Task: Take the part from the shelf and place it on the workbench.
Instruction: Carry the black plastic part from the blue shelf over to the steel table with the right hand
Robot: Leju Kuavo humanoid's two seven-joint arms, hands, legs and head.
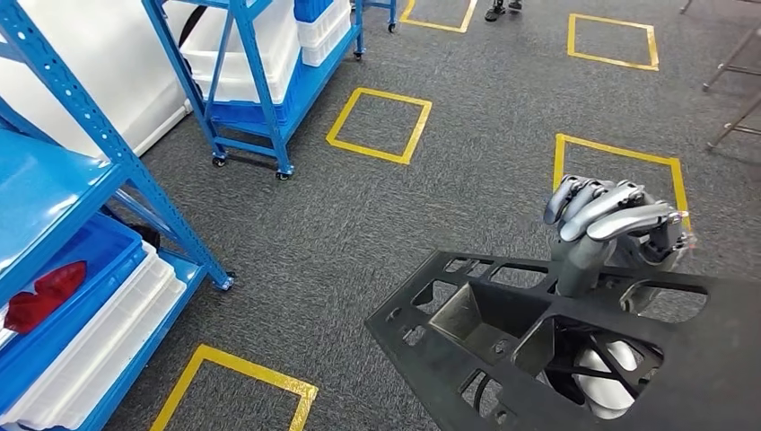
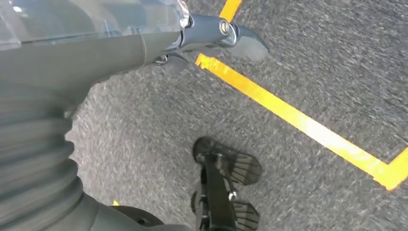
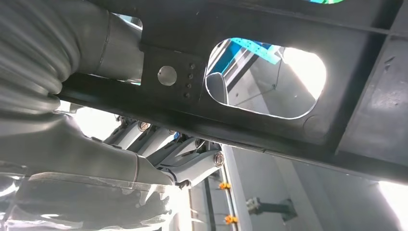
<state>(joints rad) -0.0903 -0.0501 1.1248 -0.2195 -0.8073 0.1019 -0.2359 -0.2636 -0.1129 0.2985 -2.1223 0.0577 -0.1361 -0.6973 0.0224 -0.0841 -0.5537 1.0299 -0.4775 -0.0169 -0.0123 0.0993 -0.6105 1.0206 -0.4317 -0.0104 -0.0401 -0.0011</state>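
Right hand (image 1: 619, 229) carrying the black part (image 1: 502, 314)

The part sits lower right of the head view, above the grey carpet (image 1: 359, 215), fingers (image 3: 163, 149) curled around its frame; the left hand (image 2: 211, 36) is open.

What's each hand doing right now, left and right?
Left hand: holds nothing, hanging over the carpet; it is open.
Right hand: fingers curled around the black part, holding it.
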